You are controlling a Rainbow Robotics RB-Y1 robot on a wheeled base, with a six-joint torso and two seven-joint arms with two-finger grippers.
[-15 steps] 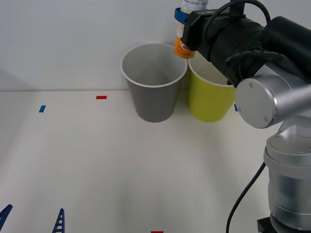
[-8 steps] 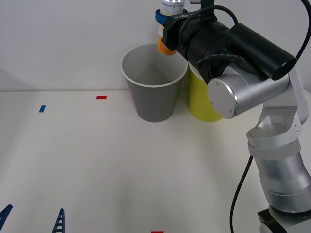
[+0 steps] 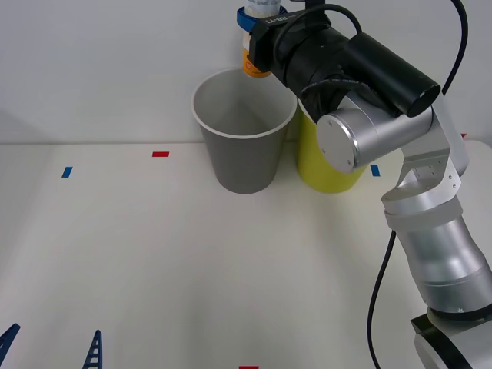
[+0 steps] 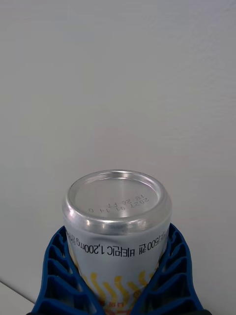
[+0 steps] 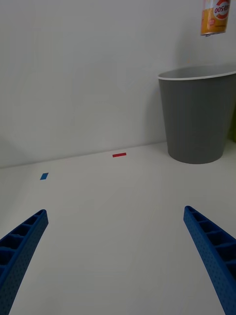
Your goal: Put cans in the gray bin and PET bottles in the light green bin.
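The right tool (image 3: 254,19) is raised high over the back of a white bench (image 3: 154,261), its blue ribbed fingers (image 4: 59,275) closed around the sides of a small drink can (image 4: 117,221). The can is orange shading to white with silver ends, and it hangs above the far rim of the gray bin (image 3: 244,131). Just beside that bin, to its right, stands the light green bin (image 3: 330,165), partly hidden by the arm.

The can looks light and stiff, but its thin metal wall would likely dent under a hard squeeze. Its smooth printed surface may be slippery. The present hold, across the middle of the round body with one finger on each side, seems the sound place to grip it; the ribbed pads should help against sliding.

The left tool (image 5: 118,261) waits low near the front of the bench, its fingers spread wide apart and holding nothing.
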